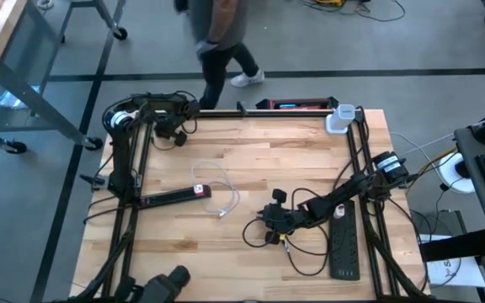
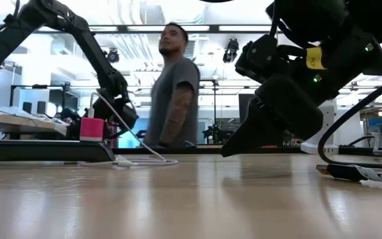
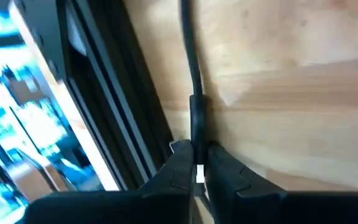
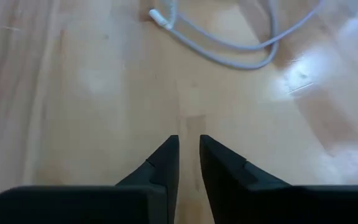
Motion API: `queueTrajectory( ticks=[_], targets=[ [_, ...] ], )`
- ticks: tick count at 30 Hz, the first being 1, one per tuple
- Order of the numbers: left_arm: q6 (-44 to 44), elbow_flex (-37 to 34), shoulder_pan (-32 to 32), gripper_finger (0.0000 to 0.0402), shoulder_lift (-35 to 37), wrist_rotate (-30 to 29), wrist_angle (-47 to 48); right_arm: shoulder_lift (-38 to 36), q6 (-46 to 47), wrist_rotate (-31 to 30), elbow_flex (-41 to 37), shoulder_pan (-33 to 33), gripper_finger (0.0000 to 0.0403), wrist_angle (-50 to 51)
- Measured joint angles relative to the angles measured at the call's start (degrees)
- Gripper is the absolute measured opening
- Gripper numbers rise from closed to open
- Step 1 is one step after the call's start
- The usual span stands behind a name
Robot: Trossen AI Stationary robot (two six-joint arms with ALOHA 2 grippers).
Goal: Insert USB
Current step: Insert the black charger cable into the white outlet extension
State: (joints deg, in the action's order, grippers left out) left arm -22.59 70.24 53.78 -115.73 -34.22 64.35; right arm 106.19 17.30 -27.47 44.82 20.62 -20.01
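Observation:
A white USB cable (image 1: 226, 187) lies in a loose loop on the wooden table (image 1: 268, 160), and its free plug end (image 4: 160, 17) rests flat on the wood. Its other end rises at a red block (image 2: 92, 128) on a black power strip (image 1: 171, 199). My right gripper (image 4: 189, 146) hovers low over bare wood to the right of the plug. It is open by a narrow gap with nothing between the fingers. My left gripper (image 3: 197, 165) is shut at the table's far left corner (image 1: 178, 135), where its fingertips grip a black cord (image 3: 193, 93) by its plug end.
A second black power strip (image 1: 343, 244) lies near the right edge, with dark cords (image 1: 306, 252) beside it. A white box (image 1: 339, 118) stands at the far right corner. A person (image 2: 174, 93) stands beyond the far edge. Bare wood lies between the cable and my right gripper.

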Motion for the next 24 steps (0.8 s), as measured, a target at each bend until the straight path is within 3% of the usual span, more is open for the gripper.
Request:
queueTrajectory(
  ticks=[7,17,24],
  targets=[
    [5.5,-3.0,-10.5,0.0002,10.0,-3.3,-7.5,-0.6,-1.3,-2.5,0.0,0.2,0.0026,0.2],
    [14.1,-24.9,-40.7,0.0001,37.9,-3.7,-45.8,-13.4,-7.7,-2.4,-0.1,3.8,0.0003,0.6],
    [19.1,-35.5,-52.2,0.0000,45.2,-2.8,-72.4,-22.1,-12.3,-2.1,1.6,2.7,0.0044,0.6]
  ],
)
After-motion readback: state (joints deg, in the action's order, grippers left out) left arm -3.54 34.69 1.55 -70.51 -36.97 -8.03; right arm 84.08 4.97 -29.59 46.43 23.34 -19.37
